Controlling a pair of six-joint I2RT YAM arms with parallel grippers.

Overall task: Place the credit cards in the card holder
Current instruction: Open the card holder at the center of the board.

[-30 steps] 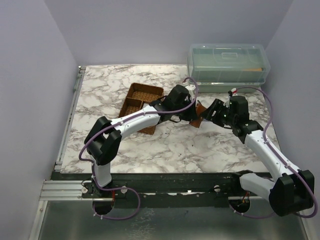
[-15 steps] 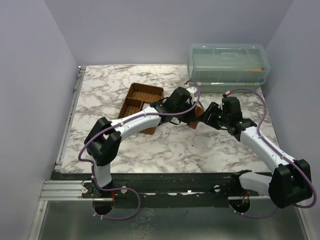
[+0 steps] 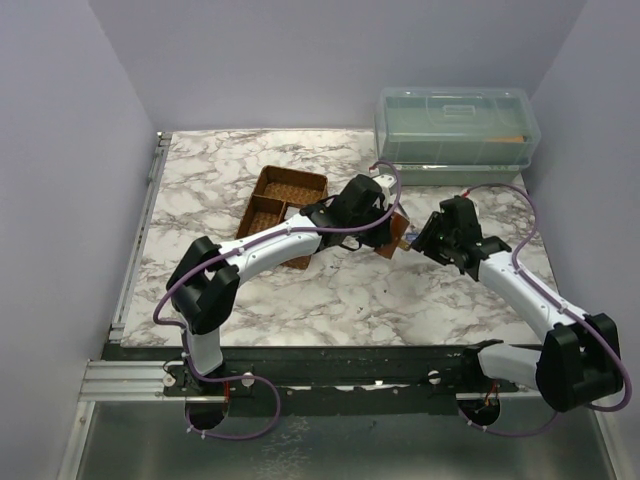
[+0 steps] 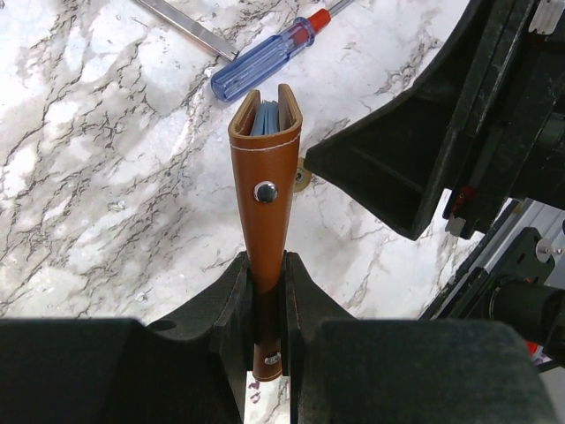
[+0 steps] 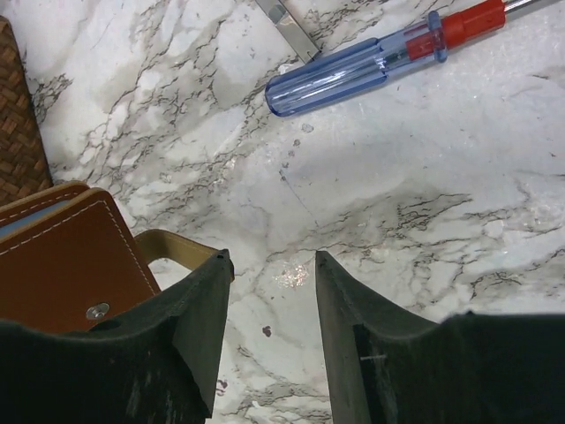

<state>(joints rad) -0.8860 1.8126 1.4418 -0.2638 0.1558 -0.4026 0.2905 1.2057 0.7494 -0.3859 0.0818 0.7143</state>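
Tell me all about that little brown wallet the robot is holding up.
The card holder is smooth tan leather-like material with pale stitching and a small metal snap. Folded nearly shut, it is pinched at one end by the left claw, the other end jutting over the marble table. Pale blue plastic sleeves show inside its open end.

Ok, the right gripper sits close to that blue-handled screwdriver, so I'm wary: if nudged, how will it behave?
The screwdriver lies flat on the smooth marble table, and its handle looks rounded, so a sideways nudge would probably roll it. Its glossy plastic likely slides easily too. It looks rigid, so it should move as one piece.
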